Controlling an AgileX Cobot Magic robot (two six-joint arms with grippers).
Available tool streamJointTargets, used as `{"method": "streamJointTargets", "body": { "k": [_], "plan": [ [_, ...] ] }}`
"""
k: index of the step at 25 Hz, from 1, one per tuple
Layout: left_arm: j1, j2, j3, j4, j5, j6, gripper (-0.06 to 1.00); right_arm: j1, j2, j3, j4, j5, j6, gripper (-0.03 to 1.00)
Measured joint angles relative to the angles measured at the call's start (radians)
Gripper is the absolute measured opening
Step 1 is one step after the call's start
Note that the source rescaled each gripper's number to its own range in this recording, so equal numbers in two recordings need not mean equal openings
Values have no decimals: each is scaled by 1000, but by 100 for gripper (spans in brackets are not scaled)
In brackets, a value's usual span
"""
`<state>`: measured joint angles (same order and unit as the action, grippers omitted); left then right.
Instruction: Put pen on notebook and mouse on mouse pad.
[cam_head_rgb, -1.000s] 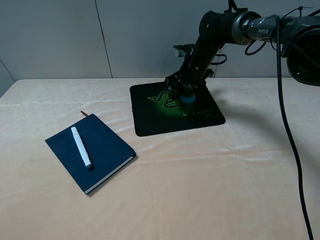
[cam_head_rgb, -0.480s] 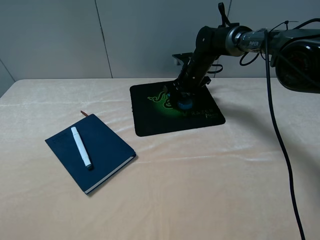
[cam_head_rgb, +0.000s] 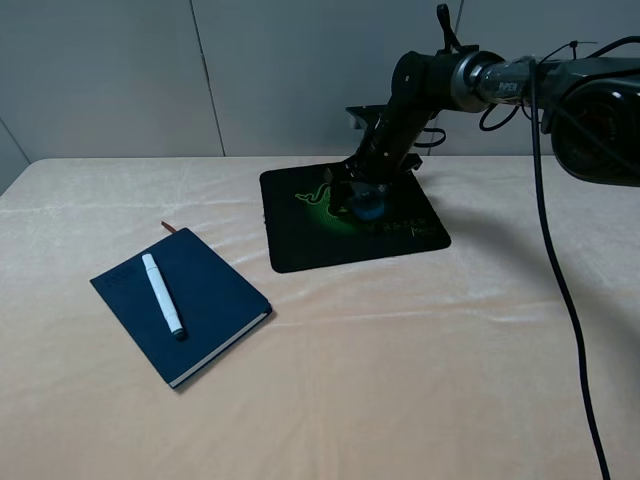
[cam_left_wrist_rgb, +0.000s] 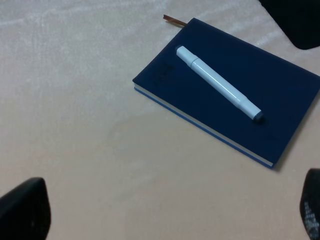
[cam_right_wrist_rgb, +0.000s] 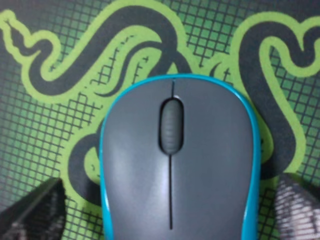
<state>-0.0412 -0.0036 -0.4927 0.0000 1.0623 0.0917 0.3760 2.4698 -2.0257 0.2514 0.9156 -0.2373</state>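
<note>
On the near left of the bench (cam_head_rgb: 420, 380), the pen (cam_head_rgb: 162, 294) lies on the notebook (cam_head_rgb: 180, 303); the left fingers (cam_left_wrist_rgb: 25, 212) stand wide above. Farther right, the mouse (cam_head_rgb: 368, 203) rests on the mouse pad (cam_head_rgb: 300, 250), the right fingers (cam_right_wrist_rgb: 35, 212) spread apart beside it, not gripping.

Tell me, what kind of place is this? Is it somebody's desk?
Probably a robot test table set up like a desk, not a real office. A notebook with a pen and a mouse pad with a mouse lie on a plain cloth-covered table before bare grey walls.
</note>
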Motion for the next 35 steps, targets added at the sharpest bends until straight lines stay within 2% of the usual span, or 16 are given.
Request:
{"method": "streamJointTargets", "body": {
  "k": [2, 6, 14, 29, 35],
  "plan": [
    [0, 0, 0, 0, 0, 0, 100, 0, 0, -1, 2, 0, 5, 95],
    [0, 0, 0, 0, 0, 0, 100, 1, -4, -1, 3, 1, 7, 100],
    [0, 0, 0, 0, 0, 0, 100, 2, -67, -1, -5, 47, 7, 100],
    [0, 0, 0, 0, 0, 0, 100, 3, -254, -1, -8, 290, 7, 100],
    [0, 0, 0, 0, 0, 0, 100, 3, -346, 2, -13, 299, 7, 100]
  ]
}}
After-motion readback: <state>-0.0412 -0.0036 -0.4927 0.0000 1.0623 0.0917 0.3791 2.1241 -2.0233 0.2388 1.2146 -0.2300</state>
